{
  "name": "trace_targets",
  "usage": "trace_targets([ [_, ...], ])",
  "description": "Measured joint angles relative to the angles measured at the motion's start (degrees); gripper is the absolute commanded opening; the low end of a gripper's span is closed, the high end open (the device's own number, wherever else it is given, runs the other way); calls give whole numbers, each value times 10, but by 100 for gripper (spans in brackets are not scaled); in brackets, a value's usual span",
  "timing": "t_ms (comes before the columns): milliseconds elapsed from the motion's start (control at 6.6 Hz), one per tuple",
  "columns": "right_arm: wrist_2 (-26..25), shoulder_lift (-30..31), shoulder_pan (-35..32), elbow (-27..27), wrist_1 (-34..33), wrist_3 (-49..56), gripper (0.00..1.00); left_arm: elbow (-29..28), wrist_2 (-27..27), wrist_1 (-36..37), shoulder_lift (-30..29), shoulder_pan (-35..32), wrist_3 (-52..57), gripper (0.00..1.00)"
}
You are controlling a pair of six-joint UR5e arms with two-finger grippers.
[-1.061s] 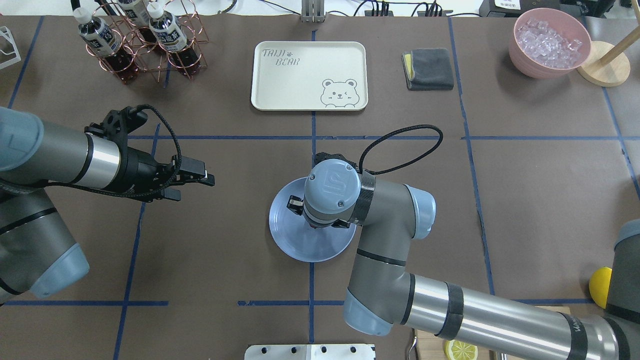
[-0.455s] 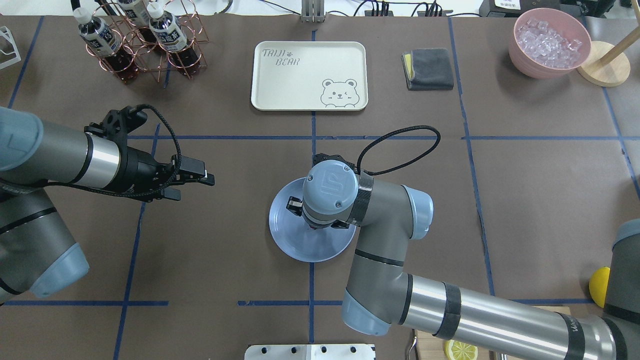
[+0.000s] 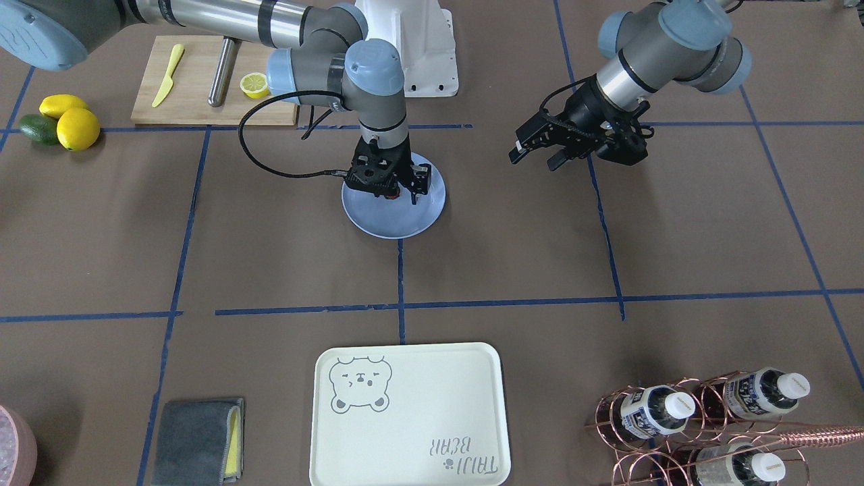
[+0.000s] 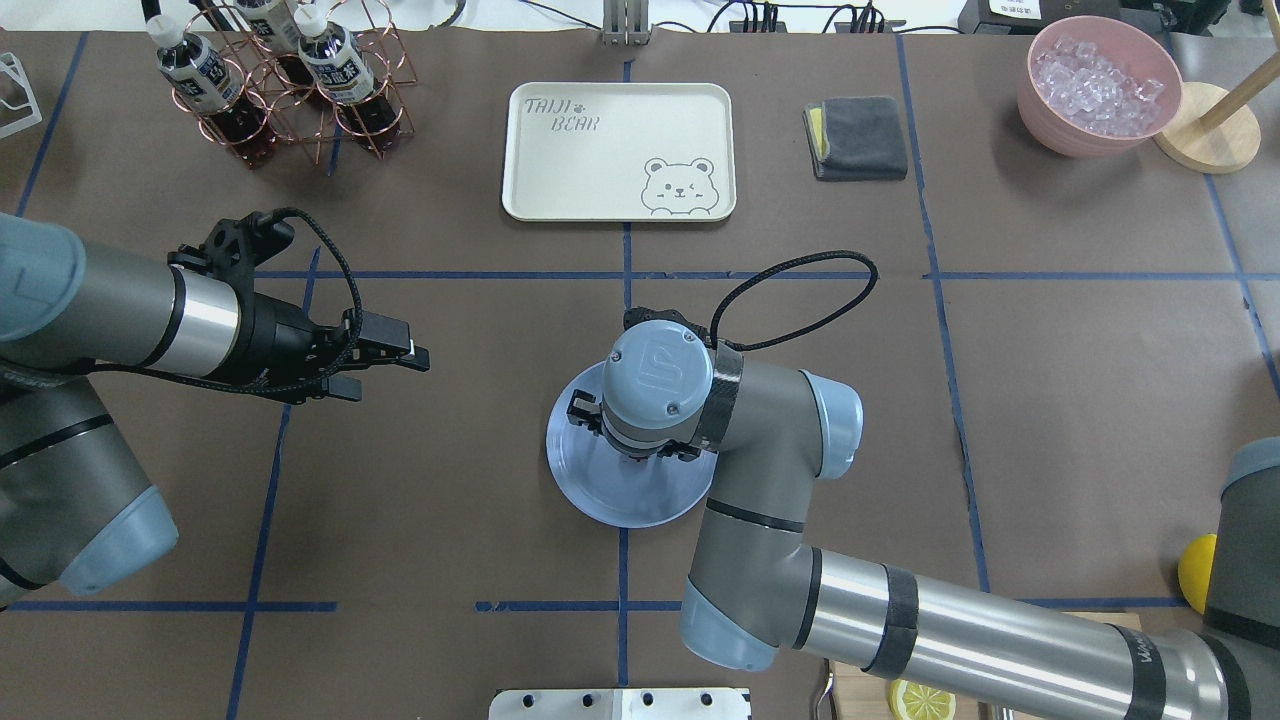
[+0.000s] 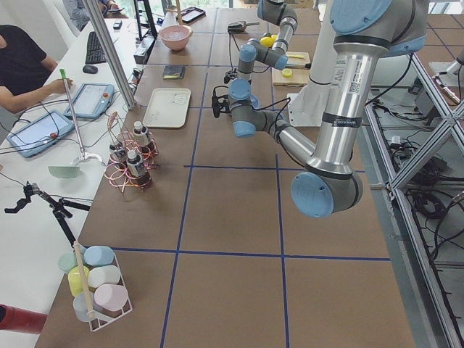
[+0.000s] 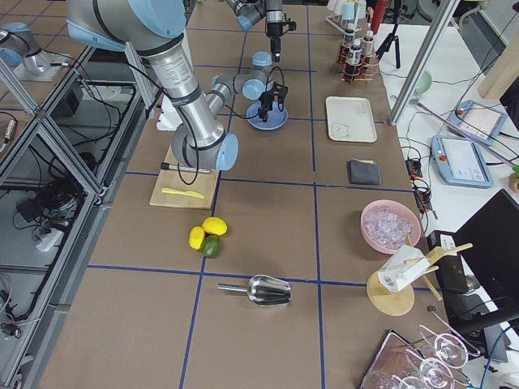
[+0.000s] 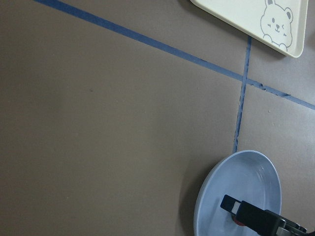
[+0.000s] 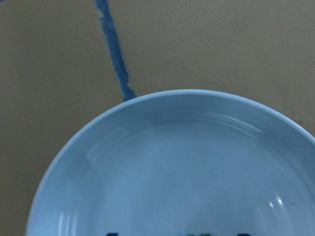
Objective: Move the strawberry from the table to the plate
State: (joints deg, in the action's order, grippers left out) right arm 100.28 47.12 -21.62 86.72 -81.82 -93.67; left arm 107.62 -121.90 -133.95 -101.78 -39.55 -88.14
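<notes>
Spreading across every view is the large flat brown paper-covered counter (image 4: 1080, 400), crossed by a grid of blue tape lines. Two grey-and-blue robot arms reach over it. The right arm (image 4: 950, 620) bends in from the near right corner to the middle, and the left arm (image 4: 100, 310) lies level over the left side. Toward the far edge sits a cream rectangular tray (image 4: 618, 150) printed with a bear drawing. It is well apart from the round shallow light-blue glossy plate (image 4: 610, 500), which rests over a tape line near the counter's middle. The black two-finger right gripper (image 3: 393, 192) points straight down into the plate, low over its floor. Its jaws stand parted, wider than the berry between them, and in the front-facing view a strip of blue plate shows beside one finger. The black two-finger left gripper (image 4: 393, 375) hovers above bare counter, well to the plate's left, its jaws spread and holding nothing. Smallest of all, the tiny dark-red roundish strawberry (image 7: 238, 222) lies in the plate, between the right gripper's jaws. The right wrist view catches only a speck of its green top at the bottom edge.
</notes>
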Motion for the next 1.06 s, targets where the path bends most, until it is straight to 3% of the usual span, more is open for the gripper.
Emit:
trace_targets([
  [303, 1, -6, -3, 11, -15, 1, 100, 3, 0, 0, 0, -1, -2, 100],
  [606, 13, 13, -23, 91, -76, 13, 100, 8, -1, -2, 9, -3, 8, 100],
  [758, 31, 57, -42, 162, -106, 44, 100, 11, -1, -2, 21, -4, 31, 100],
  [1061, 92, 201, -110, 299, -121, 165, 100, 28, -2, -2, 81, -28, 131, 100],
])
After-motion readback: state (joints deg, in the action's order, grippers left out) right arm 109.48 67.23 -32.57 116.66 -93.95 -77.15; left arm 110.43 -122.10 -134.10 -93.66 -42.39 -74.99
